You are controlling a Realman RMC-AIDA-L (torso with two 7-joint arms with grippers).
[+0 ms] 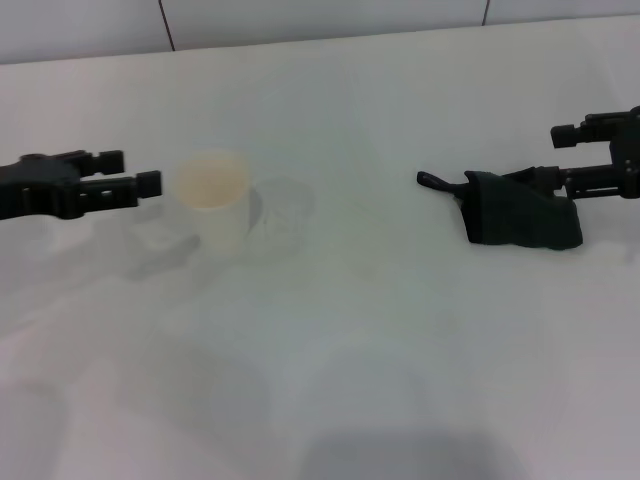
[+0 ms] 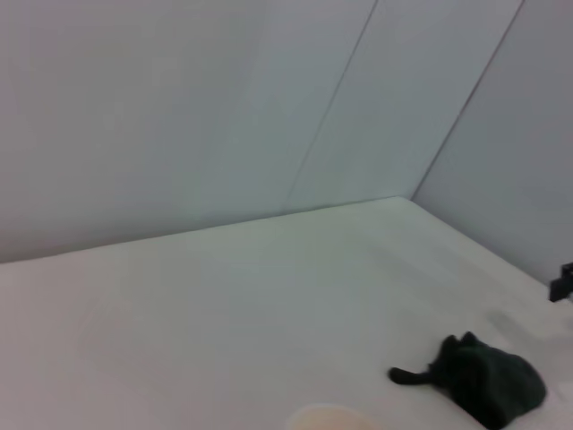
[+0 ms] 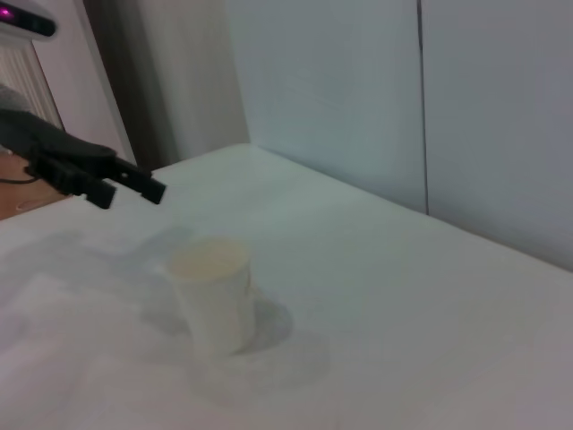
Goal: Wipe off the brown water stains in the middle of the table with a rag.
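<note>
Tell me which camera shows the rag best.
The head view: the whole black rag lies on the table, right gripper beside it. The left wrist view shows it small and far off; the right wrist view misses it.

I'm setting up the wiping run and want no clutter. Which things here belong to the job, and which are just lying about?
For the job:
- rag, at the right gripper
- table
- brown stain: none visible

Lying about:
- pale cup, upright, beside the left gripper
</note>
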